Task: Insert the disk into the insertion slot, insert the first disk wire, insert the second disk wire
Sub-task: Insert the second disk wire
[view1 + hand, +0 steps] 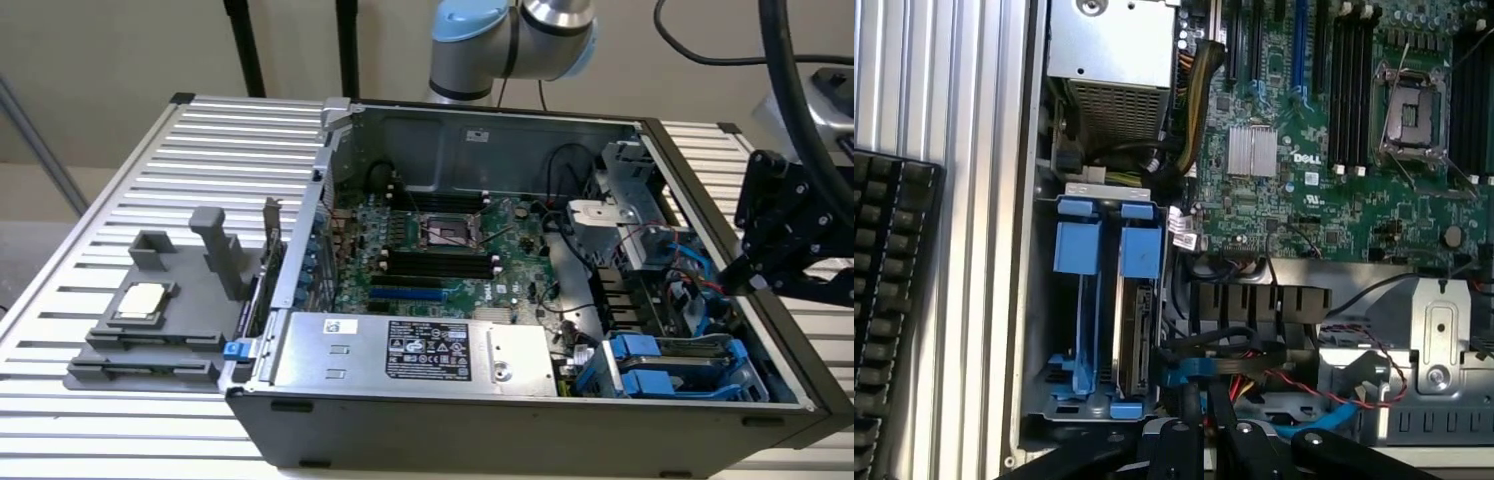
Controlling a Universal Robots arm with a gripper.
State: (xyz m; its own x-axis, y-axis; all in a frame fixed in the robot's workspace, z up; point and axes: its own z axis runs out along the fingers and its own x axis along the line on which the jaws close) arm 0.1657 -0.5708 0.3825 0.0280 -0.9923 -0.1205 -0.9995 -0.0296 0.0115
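Observation:
The disk (1126, 340) sits edge-on in the insertion slot (1086, 395) of the grey drive cage, its blue frame (1142, 250) level with the blue rails beside it. In the exterior view the cage (681, 365) is in the case's near corner, at that view's right. My gripper (1204, 440) hovers just past the disk's connector end. Its black fingers (1174, 445) stand close together on a black disk wire plug with a blue tab (1186, 372). From outside, the gripper (737, 282) hangs over the case's right wall, above the cage.
The silver power-supply box (414, 350) lies along the near wall. The green motherboard (441, 250) fills the case floor. Red, blue and black cables (1334, 385) crowd the space by the cage. A grey fixture (160, 320) rests on the slatted table, and a dark ridged block (889, 300) lies outside the case.

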